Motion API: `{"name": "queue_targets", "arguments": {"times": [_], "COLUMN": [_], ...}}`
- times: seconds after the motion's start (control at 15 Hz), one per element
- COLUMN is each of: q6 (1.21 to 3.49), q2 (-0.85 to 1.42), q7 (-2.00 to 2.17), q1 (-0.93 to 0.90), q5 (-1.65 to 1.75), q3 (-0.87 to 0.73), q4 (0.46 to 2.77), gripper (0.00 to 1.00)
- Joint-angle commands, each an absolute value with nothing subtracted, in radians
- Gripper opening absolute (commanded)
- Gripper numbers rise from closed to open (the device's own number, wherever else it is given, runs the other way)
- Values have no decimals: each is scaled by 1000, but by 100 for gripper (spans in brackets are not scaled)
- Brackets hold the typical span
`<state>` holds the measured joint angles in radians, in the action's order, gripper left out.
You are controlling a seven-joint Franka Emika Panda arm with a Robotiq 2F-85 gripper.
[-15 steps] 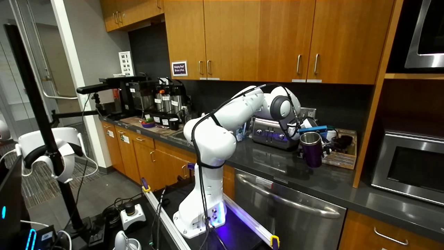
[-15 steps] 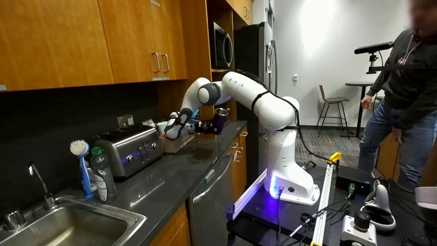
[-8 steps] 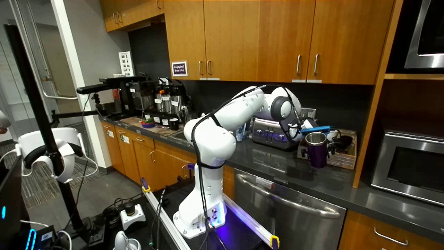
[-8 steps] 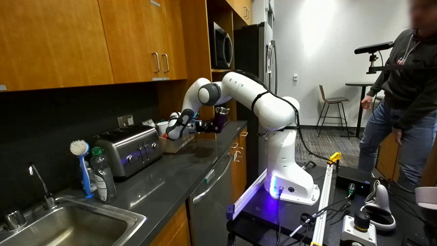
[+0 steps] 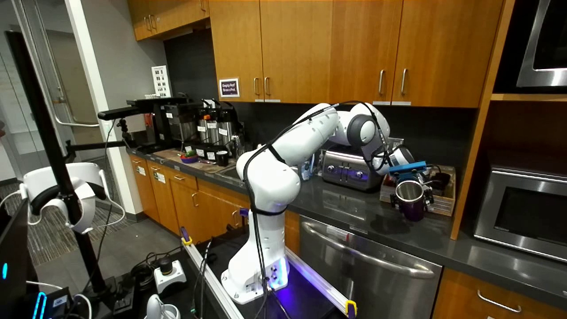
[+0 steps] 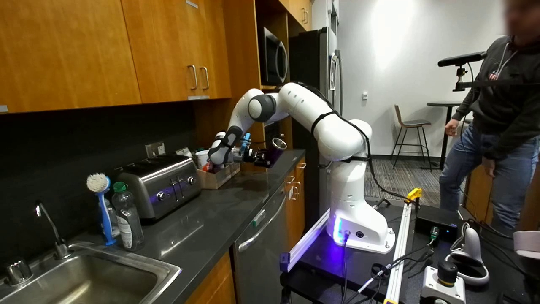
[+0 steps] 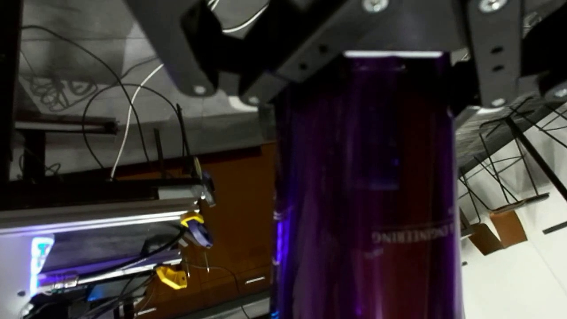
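A purple tumbler with a bare metal rim is held above the dark counter. My gripper is shut on it, one finger on each side. In an exterior view the tumbler leans, its open top tipped away from the wrist; whether anything is inside cannot be seen. Close up in the wrist view, the tumbler fills the middle, with pale lettering across its side. The gripper's linkages come in from the top there, and its fingertips are mostly hidden.
Behind the wrist, a cardboard box of assorted items stands on the counter beside a steel toaster. A wooden upright panel and a microwave lie to the right. Cabinets hang above; a sink is farther along.
The tumbler has moved along the counter toward the microwave side, then tipped, its mouth leaning away from the wrist. The arm's elbow and wrist have risen slightly. The grip stays the same.
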<state>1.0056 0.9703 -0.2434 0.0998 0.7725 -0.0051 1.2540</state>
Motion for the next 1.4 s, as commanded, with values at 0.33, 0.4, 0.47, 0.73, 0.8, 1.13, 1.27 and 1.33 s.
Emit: {"name": "queue_targets", "arguments": {"times": [0.33,0.4,0.47,0.73,0.8,1.13,1.27,1.33], "q6": [1165,1192,1217,1323,1331,1226,1149,1109], "q2": [753,737,725,661,649,606,603,610], "q7": [-175,-169,-165,-136,-113,81,173,212], "q1": [100,101,102,94,87,5,-35,-52], "q5": [745,751,753,774,781,836,849,857], "q3": [-14,-12,-10,-17,-22,-40,-39,-37], "q4": [1495,1517,1533,1638,1658,1726,1740,1740], "gripper": [57,57,57,57,57,57,57,57]}}
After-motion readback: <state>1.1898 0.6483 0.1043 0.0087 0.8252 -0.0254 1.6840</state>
